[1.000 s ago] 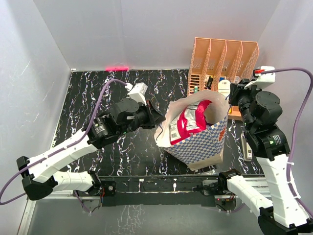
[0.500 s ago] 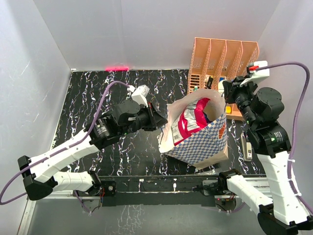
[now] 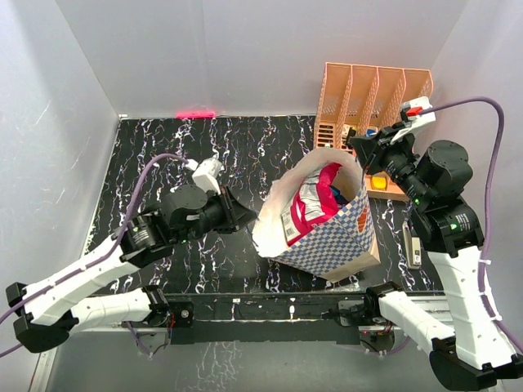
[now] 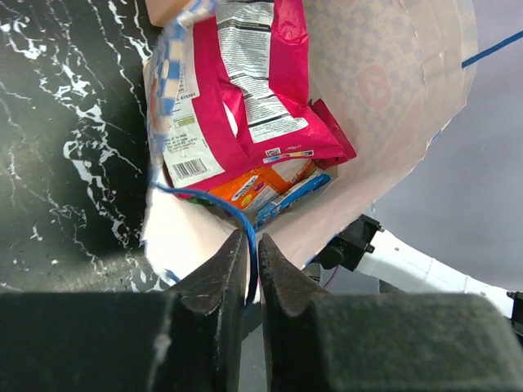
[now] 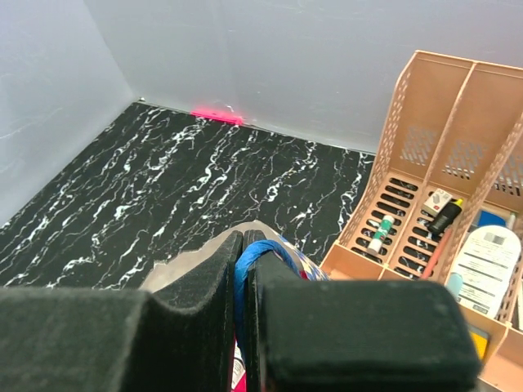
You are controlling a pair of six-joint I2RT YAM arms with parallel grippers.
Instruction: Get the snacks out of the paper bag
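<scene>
Magenta-and-silver foil snack packet (image 4: 245,90), judged light and slippery, is contained in blue-and-white checkered paper bag (image 3: 331,241); upper edge recommended for grasping. Thin blue cord handles (image 5: 260,249) are pinched by right gripper (image 5: 243,241), 1 o'clock, and apparently left gripper (image 4: 251,242), 9 o'clock.

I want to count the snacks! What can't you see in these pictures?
- Left wrist view: the big magenta-and-silver foil packet covers most of the orange packet and blue packet; more may hide beneath.
- Right wrist view: the right claw blocks the inside of the blue-and-white checkered paper bag.
</scene>
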